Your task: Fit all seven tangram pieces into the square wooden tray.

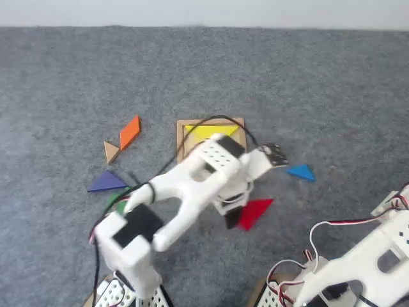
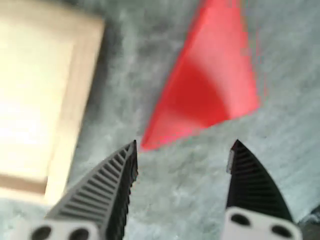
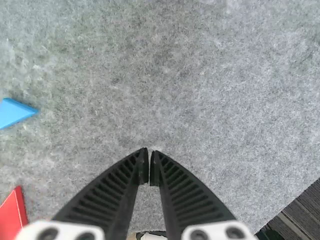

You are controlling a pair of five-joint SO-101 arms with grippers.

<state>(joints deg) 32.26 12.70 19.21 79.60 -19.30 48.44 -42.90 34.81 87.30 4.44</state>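
The square wooden tray [image 1: 181, 142] lies mid-table with a yellow triangle [image 1: 211, 132] in it; my left arm covers most of the tray. My left gripper [image 1: 233, 216] [image 2: 184, 150] hangs open just at the near corner of the red triangle [image 1: 257, 210] [image 2: 210, 85], beside the tray [image 2: 50, 100], with nothing between its fingers. A light blue triangle [image 1: 301, 172] [image 3: 12, 112] lies right of the tray. Left of it are an orange parallelogram [image 1: 130, 132], a small tan triangle [image 1: 111, 151], a dark blue triangle [image 1: 107, 183] and a green piece [image 1: 118, 201] partly hidden under the arm. My right gripper [image 3: 149, 155] is shut over bare carpet.
Grey carpet [image 1: 307, 83] covers the table. My right arm [image 1: 364, 262] stays at the near right corner. The red triangle's edge [image 3: 12, 215] shows beside the right gripper. A dark floor strip [image 3: 300, 215] marks the table's edge.
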